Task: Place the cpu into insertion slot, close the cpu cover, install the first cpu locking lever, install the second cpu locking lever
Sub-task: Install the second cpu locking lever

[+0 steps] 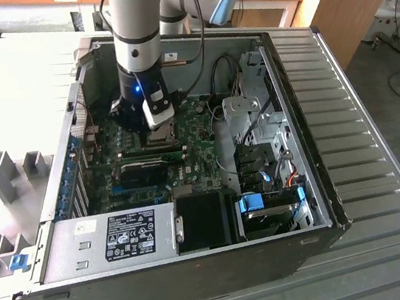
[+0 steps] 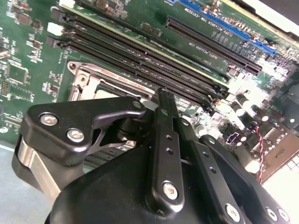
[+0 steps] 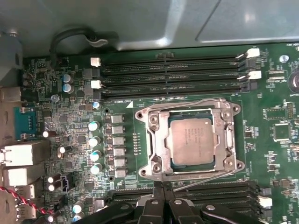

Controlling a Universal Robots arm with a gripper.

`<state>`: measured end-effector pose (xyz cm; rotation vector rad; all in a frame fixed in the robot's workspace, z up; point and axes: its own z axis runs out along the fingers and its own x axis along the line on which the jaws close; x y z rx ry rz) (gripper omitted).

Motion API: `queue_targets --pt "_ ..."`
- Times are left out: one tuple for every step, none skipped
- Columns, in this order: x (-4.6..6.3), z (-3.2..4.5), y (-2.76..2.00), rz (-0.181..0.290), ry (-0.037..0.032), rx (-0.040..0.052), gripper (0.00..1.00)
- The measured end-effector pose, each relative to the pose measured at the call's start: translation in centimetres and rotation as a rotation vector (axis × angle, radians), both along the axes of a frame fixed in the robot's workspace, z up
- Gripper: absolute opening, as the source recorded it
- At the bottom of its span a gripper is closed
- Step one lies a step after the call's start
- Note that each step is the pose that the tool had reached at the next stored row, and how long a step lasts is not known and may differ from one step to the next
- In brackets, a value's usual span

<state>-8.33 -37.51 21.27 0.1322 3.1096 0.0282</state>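
**Robot arm working over the processor socket inside an open computer case**

An open computer case (image 1: pixel 312 203) is lying on its side on a ribbed metal table (image 1: pixel 381 131), exposing a green motherboard (image 1: pixel 188 130). In the exterior view, the arm is reaching down into the case, and its gripper (image 1: pixel 156 118) is hanging right over the socket area near the board's middle.

In the first wrist view, the cpu (image 3: pixel 193 142) is sitting flat in the insertion slot (image 3: pixel 189 140), its dull silver top facing up. The cpu cover (image 3: pixel 156 140) is lying closed around it, framing the chip through its window. A thin wire locking lever (image 3: pixel 205 179) is running along the socket edge nearest the gripper (image 3: pixel 163 201), whose black fingers (image 3: pixel 158 205) are sitting pressed together, pinching nothing, just beside that lever. Long black memory slots (image 3: pixel 173 74) are lying on the far side of the socket.
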Motion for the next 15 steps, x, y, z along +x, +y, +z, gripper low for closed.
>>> queue_targets --pt "-0.1 -0.08 0.0 0.0 -0.0001 0.0001 0.1" --pt "-0.18 -0.15 0.0 0.0 -0.0001 0.0001 0.1" --pt "-0.23 -0.22 0.01 0.0 -0.0001 0.0002 0.1" --pt "-0.26 -0.28 0.0 0.0 -0.0001 0.0002 0.1" --pt "-0.28 -0.3 0.0 0.0 0.0 0.0001 0.1" --pt "-0.29 -0.34 0.0 0.0 -0.0001 0.0001 0.1" --pt "-0.31 -0.37 0.0 0.0 -0.0001 0.0004 0.1" --pt "-0.34 -0.41 0.0 0.0 -0.0001 0.001 0.1" --pt "-0.37 -0.45 0.0 0.0 -0.0002 0.002 0.1" --pt "-0.4 -0.49 0.0 0.0 -0.0002 0.0028 0.1" --pt "-0.43 -0.52 0.0 0.0 -0.0002 0.0034 0.1" --pt "-0.46 -0.57 0.0 0.0 -0.0001 0.004 0.1" --pt "-0.49 -0.61 0.0 0.0 0.0 0.0051 0.1" --pt "-0.51 -0.65 0.0 0.0 -0.0002 0.0068 0.1" --pt "-0.54 -0.68 0.0 0.0 -0.0001 0.0094 0.1"
